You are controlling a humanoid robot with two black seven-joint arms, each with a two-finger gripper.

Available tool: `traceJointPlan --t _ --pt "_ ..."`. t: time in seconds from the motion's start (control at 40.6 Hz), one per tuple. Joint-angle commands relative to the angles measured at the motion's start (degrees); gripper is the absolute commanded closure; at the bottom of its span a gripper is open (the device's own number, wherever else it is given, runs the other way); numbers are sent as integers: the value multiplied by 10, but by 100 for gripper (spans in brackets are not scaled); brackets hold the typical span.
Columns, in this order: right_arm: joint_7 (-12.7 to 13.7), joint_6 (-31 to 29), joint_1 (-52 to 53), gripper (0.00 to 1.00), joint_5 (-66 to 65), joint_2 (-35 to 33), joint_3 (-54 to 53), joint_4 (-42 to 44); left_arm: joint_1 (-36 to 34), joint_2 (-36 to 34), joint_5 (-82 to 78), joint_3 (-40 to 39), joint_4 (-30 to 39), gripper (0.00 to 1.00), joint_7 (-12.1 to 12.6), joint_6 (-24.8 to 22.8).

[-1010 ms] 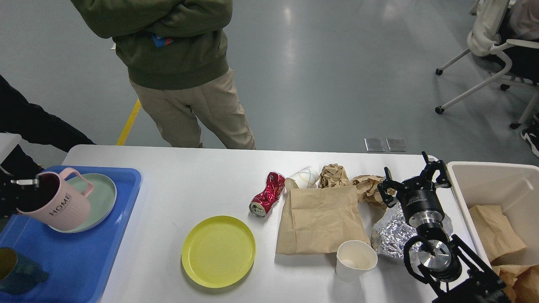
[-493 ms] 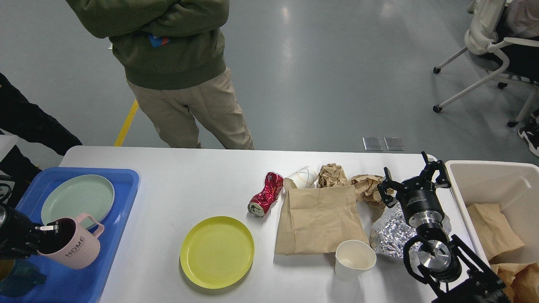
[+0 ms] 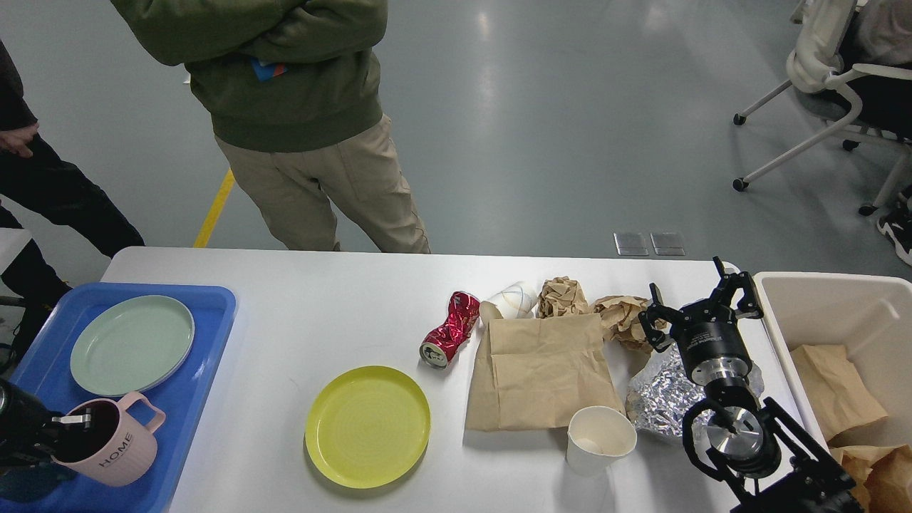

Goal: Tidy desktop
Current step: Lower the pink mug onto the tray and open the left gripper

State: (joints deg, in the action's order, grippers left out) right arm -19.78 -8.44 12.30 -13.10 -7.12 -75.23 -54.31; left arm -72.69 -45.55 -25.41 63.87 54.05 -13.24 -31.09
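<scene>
**Mug lower on the tray; right side unchanged**

Left end effector (image 3: pixel 68 422): at the left edge, holding the pink mug (image 3: pixel 110 449) by its rim, one finger inside the cup. Half a second ago the mug sat higher, just under the green plate (image 3: pixel 132 344); a second ago it hung over that plate. It is now nearer the front of the blue tray (image 3: pixel 206 342), tilted, clear of the plate. A standing person's hand has come into view at top left.

Writing: "HOME" in dark capitals on the mug's ribbed side. Nothing else legible; the print on the crushed red can (image 3: pixel 450 329) is too small to read.

Table (image 3: pixel 313 313): the white top spans most of the lower view, tray on its left end. Yellow plate (image 3: pixel 368 425) at centre front, unmoved. Right of it the can, a tipped paper cup (image 3: pixel 509 301), crumpled brown paper (image 3: pixel 563 296), a flat brown paper bag (image 3: pixel 545 370), an upright white paper cup (image 3: pixel 600 439) and a foil wad (image 3: pixel 659 395), all as before.

Right end effector (image 3: pixel 700 303): stays above the table's right end, fingers spread wide, holding nothing. Beige bin (image 3: pixel 819 292) just beyond, brown paper inside.
</scene>
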Motion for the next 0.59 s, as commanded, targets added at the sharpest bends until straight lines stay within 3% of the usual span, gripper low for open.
traceJointPlan --t 0.0,0.123,0.37,0.394,0.419,0.468,0.567 --pt "0 0 0 0 0 0 0 1 4 1 3 0 0 98 -3 1" --pt "0 0 0 0 0 0 0 0 4 2 5 1 0 91 -2 2" --pt "0 0 0 0 0 0 0 0 8 3 23 0 -1 44 5 26" --pt "0 0 0 0 0 0 0 0 9 4 25 0 -1 39 5 29" --pt "0 0 0 0 0 0 0 0 7 3 26 0 0 27 3 30" --pt "0 0 0 0 0 0 0 0 4 0 26 1 2 18 3 20" --pt "0 0 0 0 0 0 0 0 -10 -9 25 10 13 13 2 9"
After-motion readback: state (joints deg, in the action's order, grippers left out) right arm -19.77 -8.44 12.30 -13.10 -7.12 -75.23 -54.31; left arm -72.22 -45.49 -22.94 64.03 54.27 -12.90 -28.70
